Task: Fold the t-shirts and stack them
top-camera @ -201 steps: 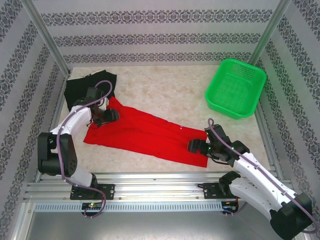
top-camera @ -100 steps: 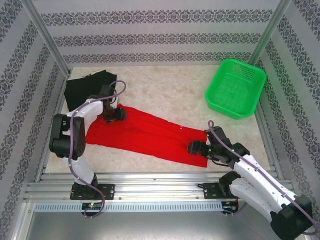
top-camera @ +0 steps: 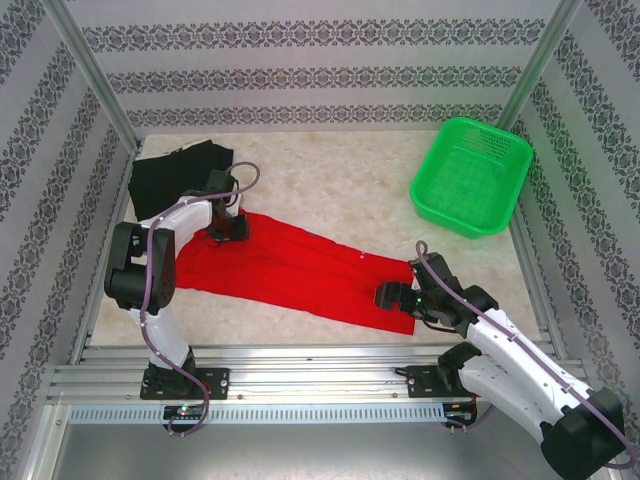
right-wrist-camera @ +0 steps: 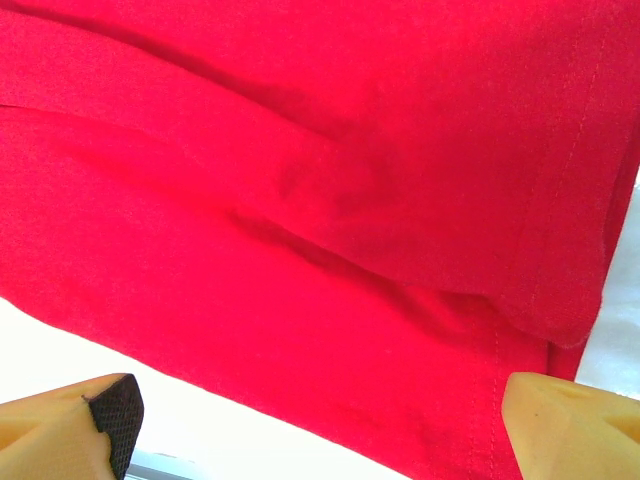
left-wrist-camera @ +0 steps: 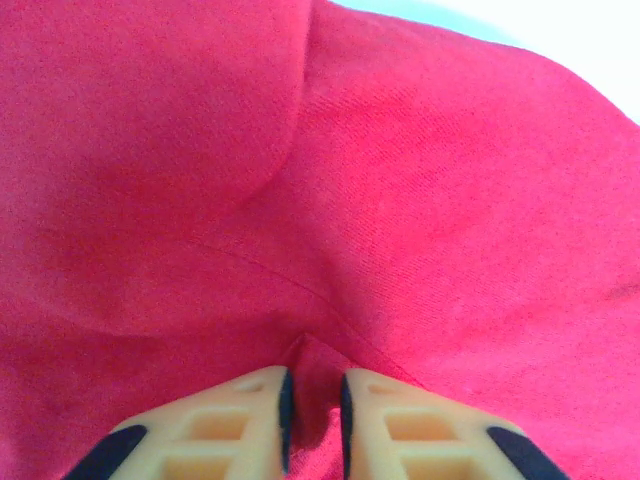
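Top external view: the red t-shirt (top-camera: 290,268) lies flattened into a long band running diagonally across the table (top-camera: 340,170), from its left-rear part toward the right-near edge. The black t-shirt (top-camera: 175,170) sits as a compact dark heap in the far left corner, just behind the red band's upper end; whether the two cloths touch cannot be told. A green mesh basket (top-camera: 470,175) stands at the far right, well apart from both shirts.

The left gripper (top-camera: 232,228) is down on the upper-left end of the red t-shirt. The right gripper (top-camera: 385,295) is at the opposite, lower-right end, over the cloth's near corner.

Left wrist view: the left gripper (left-wrist-camera: 313,385) has its tan fingers (left-wrist-camera: 245,405) drawn almost together, with a raised ridge of red t-shirt (left-wrist-camera: 400,200) pinched in the narrow slot between them – creases fan out from that point. A sliver of pale table (left-wrist-camera: 600,40) shows at the upper right.

Right wrist view: the right gripper (right-wrist-camera: 318,390) has its fingers (right-wrist-camera: 80,425) spread wide, one at each lower corner of the picture. The red t-shirt (right-wrist-camera: 350,150) lies beneath in overlapping layers, with a stitched hem along the right side – pale table (right-wrist-camera: 200,425) shows below the cloth's lower edge. Whether the fingertips touch the cloth cannot be told
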